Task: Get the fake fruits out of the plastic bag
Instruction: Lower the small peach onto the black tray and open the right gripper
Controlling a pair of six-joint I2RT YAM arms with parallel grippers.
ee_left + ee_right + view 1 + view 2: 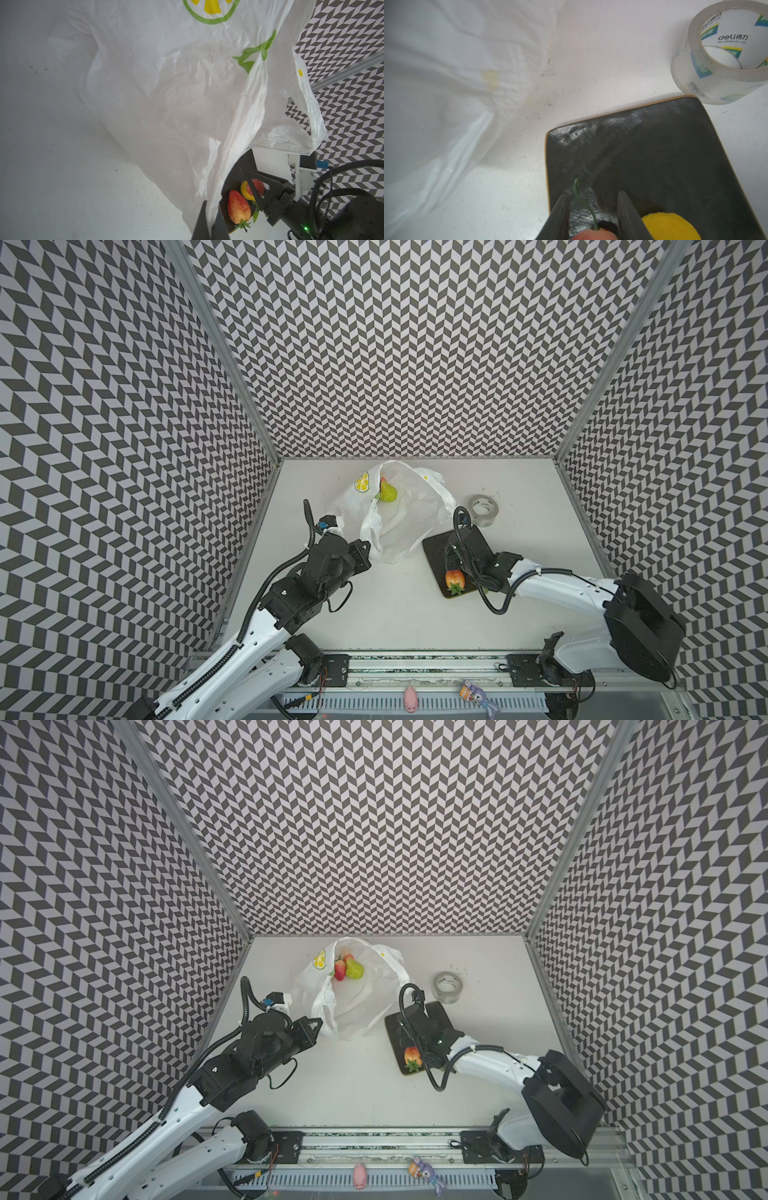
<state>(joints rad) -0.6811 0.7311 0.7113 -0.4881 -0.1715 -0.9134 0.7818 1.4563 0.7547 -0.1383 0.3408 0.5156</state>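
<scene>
The white plastic bag (399,526) (353,1011) lies open at the back of the table, with a green pear (388,492) (354,968) and a red strawberry (340,969) inside its mouth. My left gripper (211,205) is shut on the bag's near edge. On the dark tray (434,551) (675,155) lie a strawberry (454,580) (239,205) and a yellow lemon (668,226). Low over the tray, my right gripper (591,194) is shut on a red fruit (258,186) with a thin green stem.
A roll of clear tape (482,510) (724,54) stands just behind the tray at the right. Patterned walls close the table on three sides. A pink toy (411,699) and a purple figure (478,695) sit on the front rail.
</scene>
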